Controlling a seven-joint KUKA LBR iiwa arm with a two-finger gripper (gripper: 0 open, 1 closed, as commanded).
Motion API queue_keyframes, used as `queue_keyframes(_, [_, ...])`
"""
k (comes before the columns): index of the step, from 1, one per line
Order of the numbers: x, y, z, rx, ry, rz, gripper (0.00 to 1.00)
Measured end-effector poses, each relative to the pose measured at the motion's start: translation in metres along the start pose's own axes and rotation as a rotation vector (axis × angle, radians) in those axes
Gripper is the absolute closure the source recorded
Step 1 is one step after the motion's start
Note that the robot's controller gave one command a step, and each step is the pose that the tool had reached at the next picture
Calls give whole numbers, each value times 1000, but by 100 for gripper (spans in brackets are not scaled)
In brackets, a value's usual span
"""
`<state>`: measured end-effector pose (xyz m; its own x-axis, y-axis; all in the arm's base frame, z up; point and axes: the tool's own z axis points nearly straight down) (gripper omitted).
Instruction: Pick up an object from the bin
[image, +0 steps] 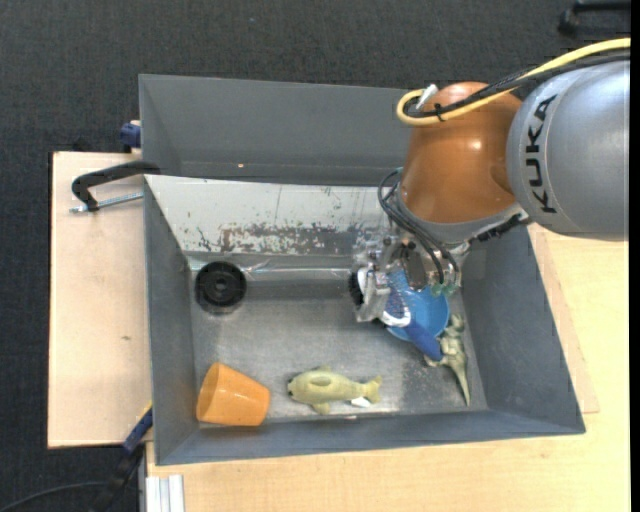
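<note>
The hand (398, 292) hangs low at the bin's (165, 300) 3 o'clock side, right on a blue soft thing (428, 318). Whether the hand is apart or clamped on it cannot be told. The blue thing's long axis runs from 11 to 5 o'clock, its narrower end pointing to 5 o'clock, where it touches a pale green toy (457, 362). At 6 o'clock a yellow-green fish (330, 389) lies crosswise; an orange cup (232, 396) lies at 7, a black round piece (220, 285) at 9.

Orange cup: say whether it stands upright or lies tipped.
Tipped: the orange cup lies on its side in the bin's near-left corner, tapered wall facing up.
</note>
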<state>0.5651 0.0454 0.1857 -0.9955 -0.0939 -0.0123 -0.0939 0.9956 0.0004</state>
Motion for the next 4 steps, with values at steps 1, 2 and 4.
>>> queue_keyframes(1, [13, 5, -92, 0, -3, -13, 100])
queue_keyframes(2, [32, 10, 21, 0, 19, 54, 100])
queue_keyframes(4, [44, 29, 117, -1, 18, -88, 0])
